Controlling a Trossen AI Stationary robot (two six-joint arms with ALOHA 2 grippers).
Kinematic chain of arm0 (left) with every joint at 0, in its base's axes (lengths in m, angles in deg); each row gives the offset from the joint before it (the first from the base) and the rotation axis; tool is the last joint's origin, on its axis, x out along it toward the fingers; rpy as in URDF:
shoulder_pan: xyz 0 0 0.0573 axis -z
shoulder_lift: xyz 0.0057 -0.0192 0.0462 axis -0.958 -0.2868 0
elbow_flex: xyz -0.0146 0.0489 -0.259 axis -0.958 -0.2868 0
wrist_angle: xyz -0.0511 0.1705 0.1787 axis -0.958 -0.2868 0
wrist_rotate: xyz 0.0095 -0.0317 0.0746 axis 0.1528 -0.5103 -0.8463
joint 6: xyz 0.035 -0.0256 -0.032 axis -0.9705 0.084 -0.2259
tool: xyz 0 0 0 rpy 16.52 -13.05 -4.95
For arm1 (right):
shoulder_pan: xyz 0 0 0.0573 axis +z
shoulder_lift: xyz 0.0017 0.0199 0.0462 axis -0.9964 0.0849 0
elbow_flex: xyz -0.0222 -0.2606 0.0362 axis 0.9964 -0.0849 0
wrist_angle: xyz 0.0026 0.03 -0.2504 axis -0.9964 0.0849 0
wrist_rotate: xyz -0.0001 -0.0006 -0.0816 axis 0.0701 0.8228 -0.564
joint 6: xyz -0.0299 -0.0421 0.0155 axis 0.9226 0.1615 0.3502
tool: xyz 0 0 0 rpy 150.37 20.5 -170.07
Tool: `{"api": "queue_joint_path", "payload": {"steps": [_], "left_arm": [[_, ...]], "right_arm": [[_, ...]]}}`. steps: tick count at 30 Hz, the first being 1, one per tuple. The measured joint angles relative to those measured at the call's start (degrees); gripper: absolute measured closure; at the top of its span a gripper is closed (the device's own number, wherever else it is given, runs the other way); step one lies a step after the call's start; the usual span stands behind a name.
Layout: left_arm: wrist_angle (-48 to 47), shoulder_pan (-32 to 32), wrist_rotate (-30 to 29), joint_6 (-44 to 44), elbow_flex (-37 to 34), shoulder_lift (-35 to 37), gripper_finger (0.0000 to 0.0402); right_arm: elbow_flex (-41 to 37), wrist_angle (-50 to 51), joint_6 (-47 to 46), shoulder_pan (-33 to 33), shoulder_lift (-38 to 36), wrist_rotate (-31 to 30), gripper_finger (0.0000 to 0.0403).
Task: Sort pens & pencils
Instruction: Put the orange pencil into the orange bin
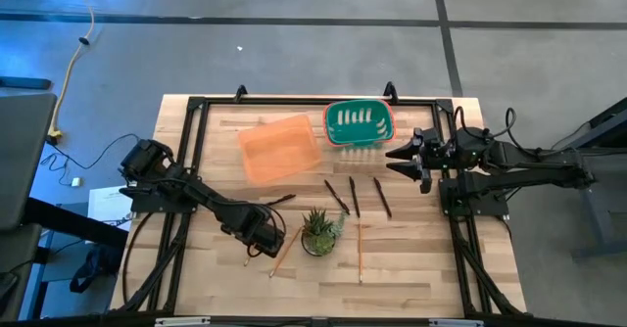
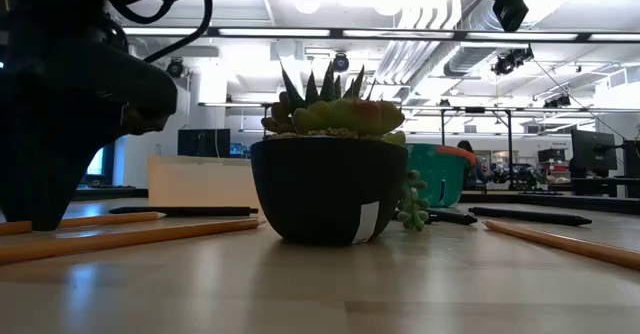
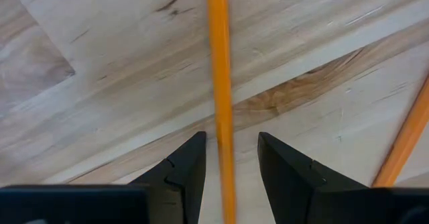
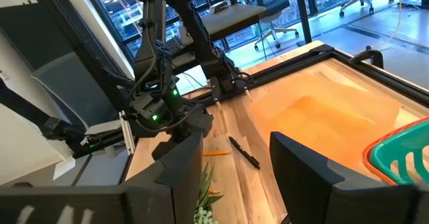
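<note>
My left gripper (image 3: 228, 163) sits left of the potted succulent (image 1: 319, 232), fingers spread astride one pencil (image 3: 221, 103), not yet pinching. Step: pick up. Next: close squarely, lift. Pens (image 1: 354, 197) lie behind the succulent. Right gripper (image 1: 400, 156) waits spread near the green basket (image 1: 360, 121).

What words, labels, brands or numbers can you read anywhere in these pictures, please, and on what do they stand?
No text can be read in any view.
A pale sticker on the dark plant pot is too blurred to read.
The orange bin, the green basket, pens and pencils show no markings.
</note>
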Motion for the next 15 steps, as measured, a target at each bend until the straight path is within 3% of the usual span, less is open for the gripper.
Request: {"api": "queue_joint_path", "payload": {"steps": [15], "left_arm": [[0.2,-1.9,3.1,0.8,-0.1,-0.1,0.0283]], "right_arm": [[0.0,0.5,0.3,0.0,0.0,0.0,0.0238]]}}
